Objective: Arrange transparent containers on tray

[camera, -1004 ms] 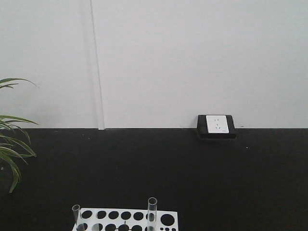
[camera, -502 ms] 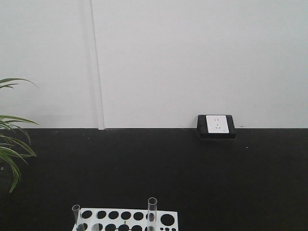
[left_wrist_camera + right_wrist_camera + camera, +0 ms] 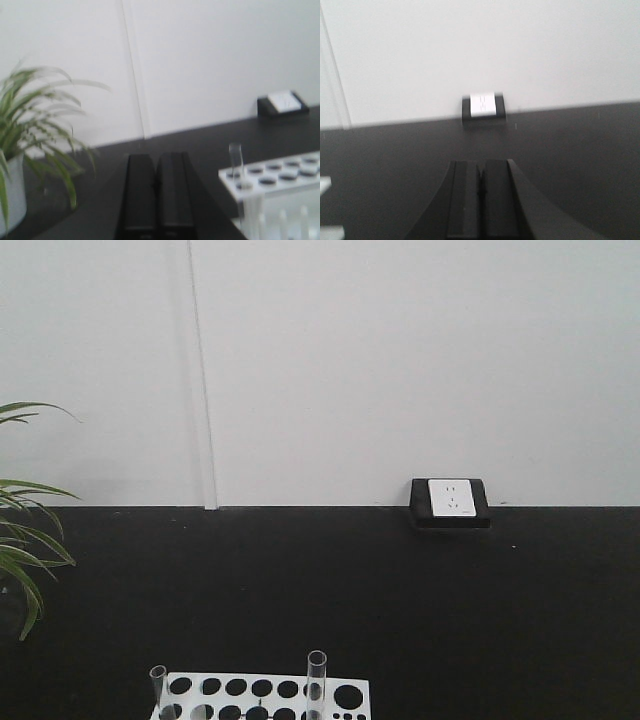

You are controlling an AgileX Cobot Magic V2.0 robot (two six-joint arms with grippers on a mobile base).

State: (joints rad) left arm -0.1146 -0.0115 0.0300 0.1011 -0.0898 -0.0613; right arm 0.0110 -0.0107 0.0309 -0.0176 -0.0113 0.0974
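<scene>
Left gripper (image 3: 158,162), jaws pressed together and empty; the nearest test tube (image 3: 235,167) stands upright in the white rack (image 3: 280,172) ahead and to its right, closer to this arm than to the right gripper (image 3: 481,167), likewise closed on nothing. The yellow tray lies outside every view.

No visible change since earlier.

Two test tubes (image 3: 316,682) (image 3: 158,686), one rack (image 3: 272,699), one plant (image 3: 20,120)
</scene>
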